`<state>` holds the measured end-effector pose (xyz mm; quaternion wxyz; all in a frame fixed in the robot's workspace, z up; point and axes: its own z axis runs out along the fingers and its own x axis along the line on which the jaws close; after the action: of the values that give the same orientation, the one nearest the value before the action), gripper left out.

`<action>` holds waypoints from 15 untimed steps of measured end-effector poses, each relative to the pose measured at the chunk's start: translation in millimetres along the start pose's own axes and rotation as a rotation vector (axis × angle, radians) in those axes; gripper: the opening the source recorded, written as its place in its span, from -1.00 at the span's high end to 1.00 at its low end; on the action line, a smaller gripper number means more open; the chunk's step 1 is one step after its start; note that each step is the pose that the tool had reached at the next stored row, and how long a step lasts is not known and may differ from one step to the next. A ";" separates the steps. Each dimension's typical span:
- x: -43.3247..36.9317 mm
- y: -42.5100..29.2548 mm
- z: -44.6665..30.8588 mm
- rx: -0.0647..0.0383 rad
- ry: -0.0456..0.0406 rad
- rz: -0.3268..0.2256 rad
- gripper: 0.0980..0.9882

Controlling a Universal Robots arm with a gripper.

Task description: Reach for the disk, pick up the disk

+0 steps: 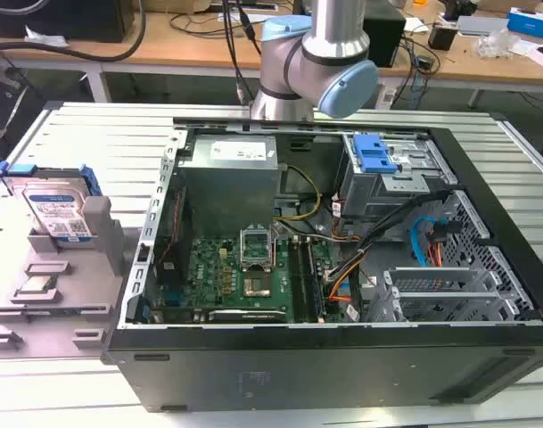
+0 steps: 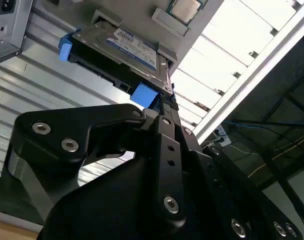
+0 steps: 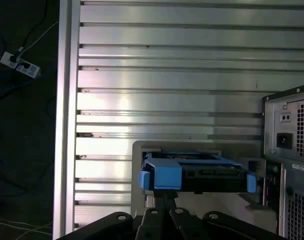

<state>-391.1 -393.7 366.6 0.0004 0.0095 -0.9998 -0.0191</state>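
On the ribbed metal table (image 1: 93, 143), disk (image 1: 57, 214) in grey holder (image 1: 100, 234), closed gripper (image 2: 165, 107) near it, cluttered workbench (image 1: 182, 52) behind

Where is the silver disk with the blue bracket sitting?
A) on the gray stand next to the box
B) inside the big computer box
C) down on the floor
A: in the exterior view the disk rests on the gray stand, outside the open computer case, on the exterior view's left of it.

Open computer case (image 1: 298, 374) on seemingly aluminium table (image 1: 102, 134).
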 end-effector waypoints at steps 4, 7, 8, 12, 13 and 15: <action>0.0 0.0 0.1 0.000 0.0035 -0.094 0.98; 0.0 0.0 0.0 0.000 0.0051 -0.132 0.98; 0.0 0.0 0.0 0.000 0.0055 -0.146 0.98; 0.0 0.0 0.0 0.000 0.0077 -0.202 0.98; 0.0 0.0 0.0 0.000 0.0086 -0.226 0.98; 0.0 0.0 0.0 0.000 0.0115 -0.301 0.98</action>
<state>-391.1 -393.7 366.6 0.0033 0.1597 -0.9870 -0.0188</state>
